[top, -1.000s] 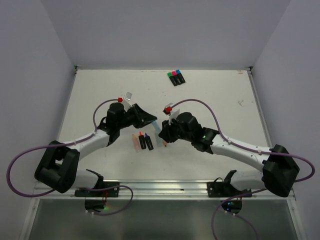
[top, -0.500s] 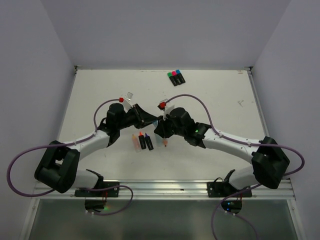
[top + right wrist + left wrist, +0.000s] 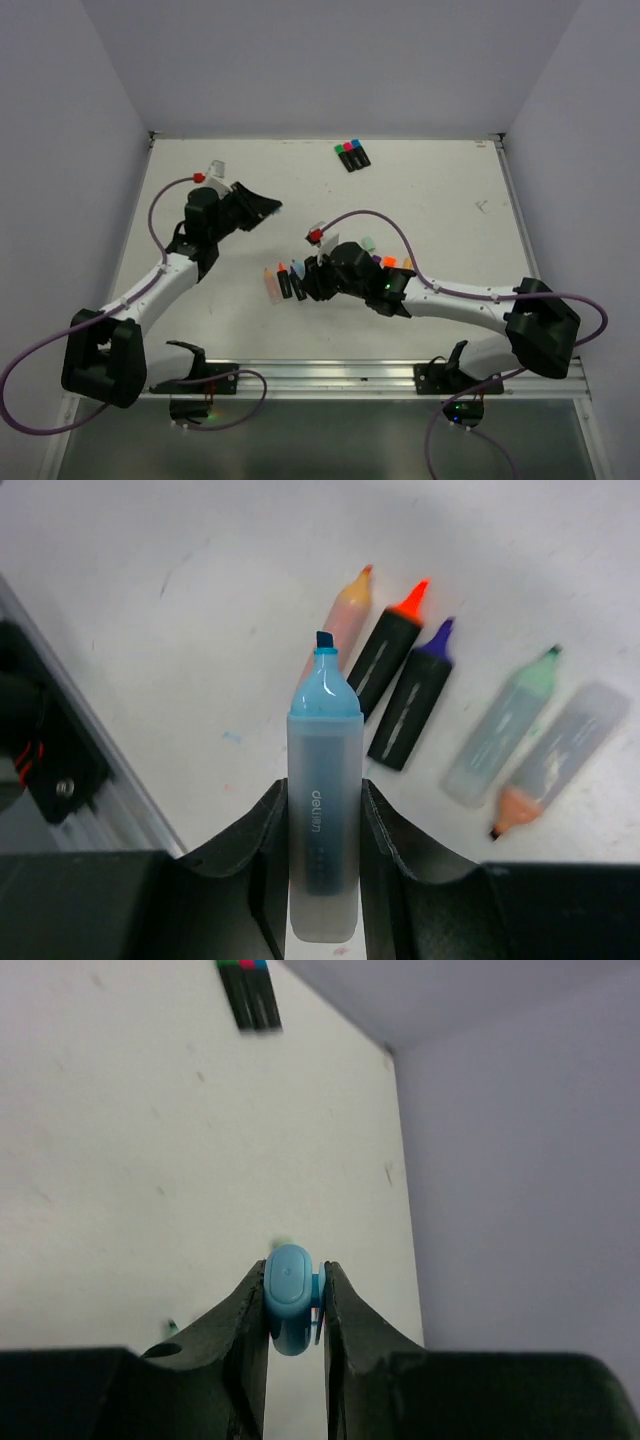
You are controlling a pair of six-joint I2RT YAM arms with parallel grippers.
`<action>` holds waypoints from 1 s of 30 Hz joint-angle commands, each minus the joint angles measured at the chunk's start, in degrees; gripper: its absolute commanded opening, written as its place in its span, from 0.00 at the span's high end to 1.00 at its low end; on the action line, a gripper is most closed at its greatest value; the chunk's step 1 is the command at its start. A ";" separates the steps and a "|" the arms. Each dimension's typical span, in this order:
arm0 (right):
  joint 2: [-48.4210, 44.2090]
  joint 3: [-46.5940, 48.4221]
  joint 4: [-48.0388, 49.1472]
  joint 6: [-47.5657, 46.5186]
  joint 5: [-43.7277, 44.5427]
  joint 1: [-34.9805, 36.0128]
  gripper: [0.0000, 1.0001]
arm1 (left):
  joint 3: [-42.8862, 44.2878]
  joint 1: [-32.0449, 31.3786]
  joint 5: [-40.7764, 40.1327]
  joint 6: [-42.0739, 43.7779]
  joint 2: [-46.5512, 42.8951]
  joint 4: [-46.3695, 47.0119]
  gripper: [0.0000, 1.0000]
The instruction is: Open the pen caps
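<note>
Two grippers, both closed on sth. The L gripper (image 3: 293, 1282) is pinched nearly shut on the cyan cap (image 3: 288, 1300), one finger flat on each side. The cap sits end-on to the wrist cam and is held above the table (image 3: 120, 1160). In the top view that arm is over the left-centre of the table, well apart from the other arm.

The R gripper (image 3: 323, 780) is clamped on the pale blue pen (image 3: 323, 730) at about mid-body, its dark chisel tip bare and pointing away from the wrist. Below it five uncapped pens lie in a loose row. A pale orange pen (image 3: 343, 620), a black pen w/ orange tip (image 3: 390, 660) and a black pen w/ purple tip (image 3: 410, 710) lie close side by side. A bit apart are a pale green pen (image 3: 500, 735) and a pale pen w/ orange end (image 3: 555, 765), just beside each other.

Three capped pens (image 3: 351, 156) lie together near the far edge, their green, pink and blue caps toward the far wall. Just beside the R wrist in the top view sit a few loose caps (image 3: 390, 262), prob. green, purple and orange, but they are too small to be sure.
</note>
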 commanded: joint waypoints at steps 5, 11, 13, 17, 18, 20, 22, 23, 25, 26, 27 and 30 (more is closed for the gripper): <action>0.56 0.16 -1.46 1.76 -1.55 3.27 1.00 | 7.12 10.16 -19.56 12.83 -8.62 -8.91 1.00; 13.73 10.24 1.36 4.13 -5.66 3.35 1.00 | 7.65 10.16 -35.99 13.46 -20.22 -24.09 1.00; 19.62 13.42 2.50 5.61 -7.79 3.53 1.00 | 8.00 10.16 -37.16 14.16 -22.35 -26.84 1.00; 26.75 21.51 1.81 6.41 -8.24 5.02 1.00 | 8.61 10.16 -37.17 15.30 -25.60 -32.65 1.00; 27.98 22.57 1.37 6.50 -7.89 5.11 1.00 | 8.70 10.16 -36.91 15.82 -25.87 -33.18 1.00; 30.61 24.86 0.40 7.20 -7.27 5.72 1.00 | 8.61 10.16 -35.15 15.83 -26.66 -34.06 1.00; 32.55 26.35 0.13 7.55 -5.87 5.99 1.00 | 8.26 10.16 -33.66 16.09 -27.10 -34.41 1.00; 33.25 26.97 -1.00 7.56 -5.08 6.08 1.00 | 8.17 10.16 -32.52 16.09 -27.10 -34.59 1.00; 34.40 28.37 -1.62 7.56 -3.32 6.34 0.97 | 8.26 10.16 -31.90 16.27 -27.10 -35.02 1.00; 35.45 28.73 -2.06 7.56 -3.14 6.43 0.95 | 8.26 10.16 -31.55 16.36 -27.10 -35.20 1.00; 36.24 29.34 -2.41 7.56 -3.05 6.43 0.92 | 8.17 10.16 -31.54 16.36 -27.19 -35.29 1.00; 38.35 31.19 -4.17 7.56 -0.86 6.52 0.90 | 8.00 10.16 -30.93 16.62 -27.72 -35.47 1.00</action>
